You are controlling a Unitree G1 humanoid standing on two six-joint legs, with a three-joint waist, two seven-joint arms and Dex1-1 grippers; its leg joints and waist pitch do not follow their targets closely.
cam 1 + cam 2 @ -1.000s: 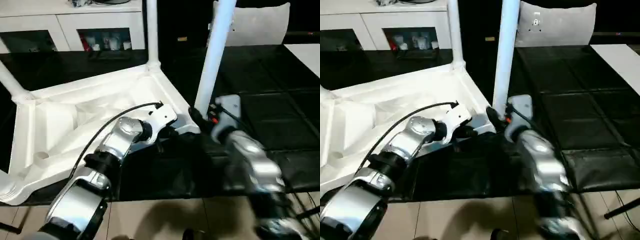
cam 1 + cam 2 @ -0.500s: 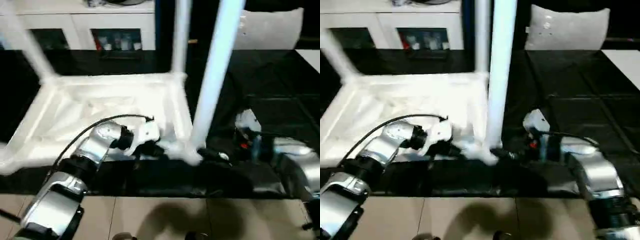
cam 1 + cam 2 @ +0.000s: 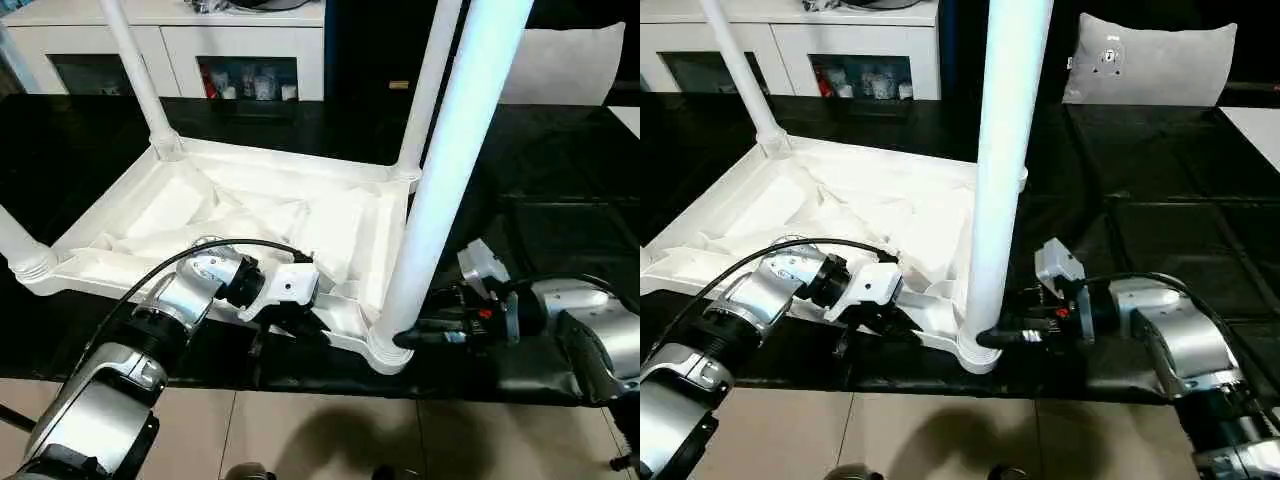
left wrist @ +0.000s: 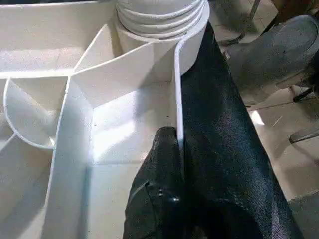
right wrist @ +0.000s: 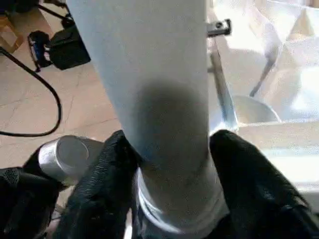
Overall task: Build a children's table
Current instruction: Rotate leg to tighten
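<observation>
Four legs stand up from the children's table, which lies upside down on the black work surface, its ribbed underside facing up. Table occupies the left and middle of the surface; its near right corner sits close to the surface's near edge, with tan floor just beyond. Right half of the black surface is open, as is a strip at far left. White cabinet with glass doors stands along the far side; grey cushion at far right.

Table top: white plastic, raised rim, diagonal ribs, round sockets at corners. Near right leg is long, round, tapered, seated upright in its socket, threaded collar visible at the base.

Right gripper reaches in from the right, fingers clamped on either side of that leg just above the collar. Left gripper comes from the near left, fingers pressed together on the thin near rim wall, just left of the same corner.
</observation>
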